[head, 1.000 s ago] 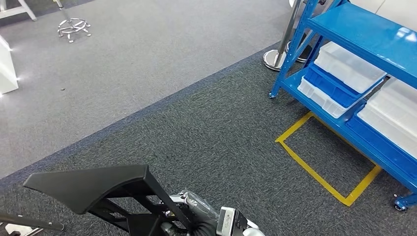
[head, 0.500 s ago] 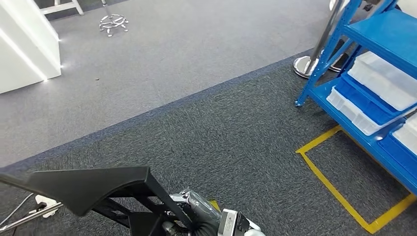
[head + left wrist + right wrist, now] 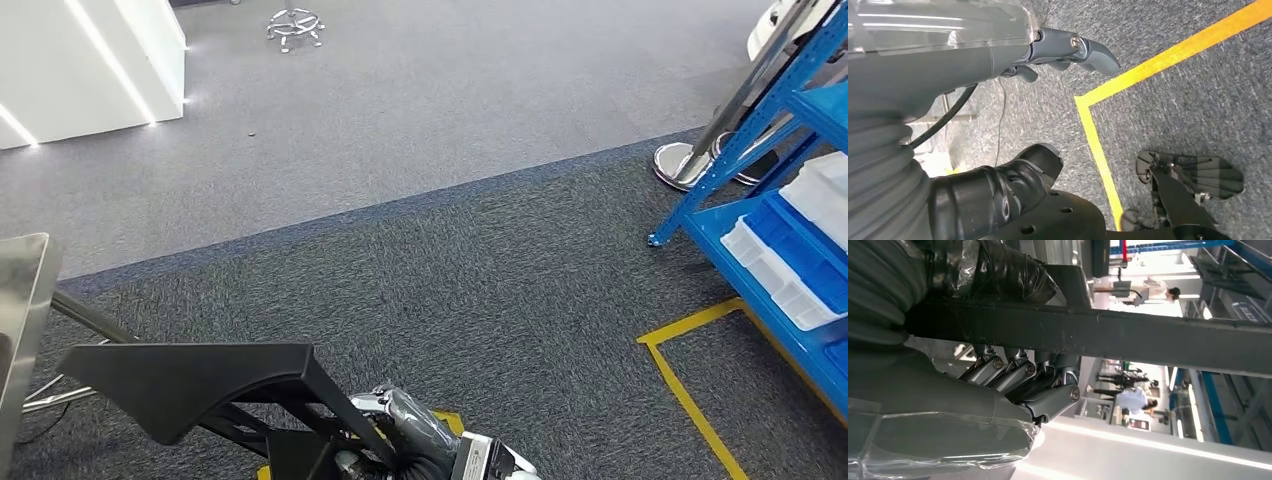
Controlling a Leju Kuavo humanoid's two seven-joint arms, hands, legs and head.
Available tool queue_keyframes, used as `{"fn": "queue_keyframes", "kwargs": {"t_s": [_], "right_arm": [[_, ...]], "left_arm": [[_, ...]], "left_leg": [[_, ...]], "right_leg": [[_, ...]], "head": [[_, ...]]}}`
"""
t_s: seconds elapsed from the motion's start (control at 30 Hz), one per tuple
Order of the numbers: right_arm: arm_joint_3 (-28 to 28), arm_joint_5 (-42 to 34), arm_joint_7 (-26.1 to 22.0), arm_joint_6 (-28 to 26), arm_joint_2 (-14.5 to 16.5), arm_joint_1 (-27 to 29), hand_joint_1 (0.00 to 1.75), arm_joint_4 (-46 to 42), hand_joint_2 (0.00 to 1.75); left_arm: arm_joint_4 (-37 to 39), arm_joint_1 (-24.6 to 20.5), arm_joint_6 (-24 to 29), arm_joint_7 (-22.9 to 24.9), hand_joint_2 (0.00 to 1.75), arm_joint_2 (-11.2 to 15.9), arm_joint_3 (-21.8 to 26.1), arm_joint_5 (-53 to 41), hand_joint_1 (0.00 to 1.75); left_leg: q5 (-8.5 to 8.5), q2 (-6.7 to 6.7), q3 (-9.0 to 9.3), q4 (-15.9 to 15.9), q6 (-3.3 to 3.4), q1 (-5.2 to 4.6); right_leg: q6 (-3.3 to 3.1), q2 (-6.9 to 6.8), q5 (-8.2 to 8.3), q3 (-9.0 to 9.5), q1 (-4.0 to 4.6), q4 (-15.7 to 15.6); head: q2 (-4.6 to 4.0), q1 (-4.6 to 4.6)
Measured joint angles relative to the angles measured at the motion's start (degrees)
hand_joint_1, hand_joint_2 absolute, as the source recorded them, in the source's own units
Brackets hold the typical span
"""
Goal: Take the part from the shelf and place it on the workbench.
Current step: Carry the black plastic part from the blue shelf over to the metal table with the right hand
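Part (image 3: 190,380) rides above the carpet (image 3: 480,270) | your right hand (image 3: 1013,375) grips its bar | left hand (image 3: 998,125) hangs spread, holding nothing.

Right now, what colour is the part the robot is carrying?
Black; the part shows best in the head view, held in the right hand.

Grey ribbed cover, plastic-wrapped silver robot hand (image 3: 1013,375)

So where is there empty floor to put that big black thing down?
The dark carpet is bare between the black part and the yellow tape line. The lighter grey carpet beyond is open too. It gets crowded by the blue shelf with its bins.
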Motion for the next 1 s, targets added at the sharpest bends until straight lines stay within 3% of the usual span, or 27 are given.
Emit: {"fn": "queue_keyframes", "kwargs": {"t_s": [0.03, 0.07, 0.13, 0.2, 0.27, 0.3, 0.33, 0.4, 0.47, 0.53, 0.57, 0.6, 0.67, 0.73, 0.77, 0.87, 0.93, 1.0], "right_arm": [[-0.03, 0.07, 0.02, -0.01, -0.13, 0.16, 1.66, 0.0, 1.75], [-0.07, 0.12, 0.02, -0.02, -0.25, 0.26, 1.66, -0.01, 1.75], [-0.09, 0.27, 0.03, -0.03, -0.4, 0.3, 1.66, -0.06, 1.75], [-0.1, 0.45, 0.02, -0.05, -0.5, 0.35, 1.66, -0.23, 1.75], [-0.11, 0.55, 0.02, -0.05, -0.59, 0.45, 1.66, -0.44, 1.75], [-0.11, 0.56, 0.02, -0.02, -0.61, 0.48, 1.66, -0.51, 1.75], [-0.11, 0.57, 0.03, 0.01, -0.62, 0.49, 1.66, -0.56, 1.75], [-0.11, 0.56, 0.01, 0.07, -0.6, 0.46, 1.66, -0.68, 1.75], [-0.11, 0.56, -0.02, 0.07, -0.6, 0.51, 1.66, -0.77, 1.75], [-0.11, 0.56, -0.02, 0.08, -0.61, 0.57, 1.66, -0.79, 1.75], [-0.11, 0.56, -0.02, 0.09, -0.61, 0.59, 1.66, -0.79, 1.75], [-0.11, 0.56, -0.02, 0.11, -0.61, 0.58, 1.66, -0.79, 1.75], [-0.11, 0.56, -0.02, 0.16, -0.6, 0.49, 1.66, -0.82, 1.75], [-0.11, 0.54, -0.02, 0.21, -0.6, 0.37, 1.66, -0.85, 1.75], [-0.11, 0.53, -0.02, 0.24, -0.59, 0.32, 1.66, -0.85, 1.75], [-0.11, 0.45, -0.02, 0.38, -0.56, 0.18, 1.66, -0.86, 1.75], [-0.11, 0.16, -0.06, 0.68, -0.55, -0.04, 1.66, -0.87, 1.75], [-0.11, -0.19, -0.11, 1.06, -0.55, -0.19, 1.66, -0.83, 1.75]], "left_arm": [[0.0, -0.01, 0.0, 0.05, 1.75, -0.02, -0.01, -0.01, 0.0], [0.0, 0.0, 0.0, 0.16, 1.75, -0.02, -0.01, -0.02, 0.0], [0.0, -0.1, 0.02, 0.43, 1.75, -0.11, -0.01, -0.04, 0.0], [0.0, -0.42, 0.05, 0.57, 1.75, -0.25, -0.02, -0.06, 0.0], [0.0, -0.6, 0.07, 0.67, 1.75, -0.28, -0.03, -0.05, 0.0], [0.0, -0.57, 0.07, 0.75, 1.75, -0.28, -0.03, -0.05, 0.0], [0.0, -0.47, 0.07, 0.84, 1.75, -0.28, -0.02, -0.04, 0.0], [0.0, -0.37, 0.03, 0.92, 1.75, -0.28, -0.01, -0.04, 0.0], [0.0, -0.38, -0.02, 0.86, 1.75, -0.28, -0.01, -0.04, 0.0], [0.0, -0.3, -0.04, 0.81, 1.75, -0.28, -0.01, -0.04, 0.0], [0.0, -0.19, -0.04, 0.8, 1.75, -0.28, -0.01, -0.04, 0.0], [0.0, -0.08, -0.05, 0.79, 1.75, -0.28, -0.01, -0.03, 0.0], [0.0, 0.06, -0.07, 0.73, 1.75, -0.27, -0.01, 0.01, 0.0], [0.0, 0.08, -0.09, 0.57, 1.75, -0.25, 0.0, 0.07, 0.0], [0.0, 0.16, -0.09, 0.43, 1.75, -0.23, 0.02, 0.14, 0.0], [0.0, 0.53, -0.09, 0.06, 1.75, -0.16, 0.09, 0.43, 0.0], [0.0, 0.63, -0.09, -0.07, 1.75, -0.16, 0.13, 0.55, 0.0], [0.0, 0.55, -0.09, -0.16, 1.75, -0.19, 0.16, 0.74, 0.0]], "left_leg": [[-0.01, -0.67, 0.01, 0.06, 0.0, 0.01], [-0.04, -1.39, 0.04, 0.17, -0.04, 0.05], [-0.26, -2.91, 0.02, 0.69, -0.36, 0.18], [-0.62, -4.28, -0.46, 1.61, -1.01, 0.16], [-0.68, -5.27, -1.03, 1.98, -1.74, 0.25], [-0.59, -5.71, -1.2, 1.88, -2.1, 0.39], [-0.67, -5.34, -1.33, 2.05, -2.42, 0.48], [-2.27, -2.78, -2.62, 4.72, -2.95, 0.42], [-5.65, -0.08, -5.84, 11.36, -3.32, 0.38], [-7.54, 0.51, -8.74, 17.05, -3.52, 0.45], [-7.0, 0.62, -8.86, 17.24, -3.5, 0.46], [-5.48, 0.83, -7.76, 15.13, -3.37, 0.44], [-2.01, 2.47, -3.6, 7.24, -2.77, 0.15], [-0.64, 3.95, -1.02, 2.17, -2.04, -0.37], [-0.77, 4.05, -0.94, 1.63, -1.74, -0.61], [-0.43, 2.71, -0.96, 1.06, -1.07, -0.54], [0.08, 1.79, -0.24, 0.11, -0.52, -0.16], [0.34, 0.72, 0.09, -0.34, -0.06, -0.06]], "right_leg": [[0.08, 0.1, -0.09, -1.11, -0.05, 1.87], [0.14, 0.17, 1.0, -1.24, -0.12, 1.63], [0.19, 1.18, 5.39, 1.36, -0.46, -4.85], [0.13, 3.38, 7.84, 3.86, -0.73, -10.92], [-0.21, 4.1, 7.77, 4.24, -0.54, -12.07], [-0.56, 3.55, 7.89, 4.29, -0.51, -12.11], [-0.96, 2.98, 8.03, 4.44, -0.47, -12.32], [-1.75, 1.67, 8.26, 4.82, -0.54, -12.82], [-2.19, 0.15, 8.21, 4.93, -0.36, -12.96], [-2.35, -1.44, 8.05, 4.95, -0.18, -12.95], [-2.36, -2.17, 7.96, 5.01, -0.12, -12.95], [-2.33, -2.83, 7.85, 5.13, -0.07, -12.95], [-2.13, -3.98, 7.56, 5.49, 0.07, -12.95], [-1.69, -4.82, 7.32, 5.72, 0.26, -12.99], [-1.41, -5.2, 7.27, 5.79, 0.32, -13.06], [-0.67, -5.9, 7.14, 6.19, 0.26, -13.34], [-0.27, -3.85, 5.61, 5.59, 0.16, -11.4], [-0.07, -1.0, 2.29, 2.81, 0.03, -5.38]], "head": [[0.0, -0.01], [0.0, -0.01], [0.0, 0.0], [0.0, -0.02], [0.0, -0.02], [0.0, -0.02], [0.0, -0.01], [0.0, -0.1], [0.0, -0.19], [0.0, -0.19], [0.0, -0.19], [0.0, -0.19], [0.0, -0.19], [0.0, -0.18], [0.0, -0.17], [0.0, -0.18], [0.01, -0.14], [0.01, -0.08]]}}
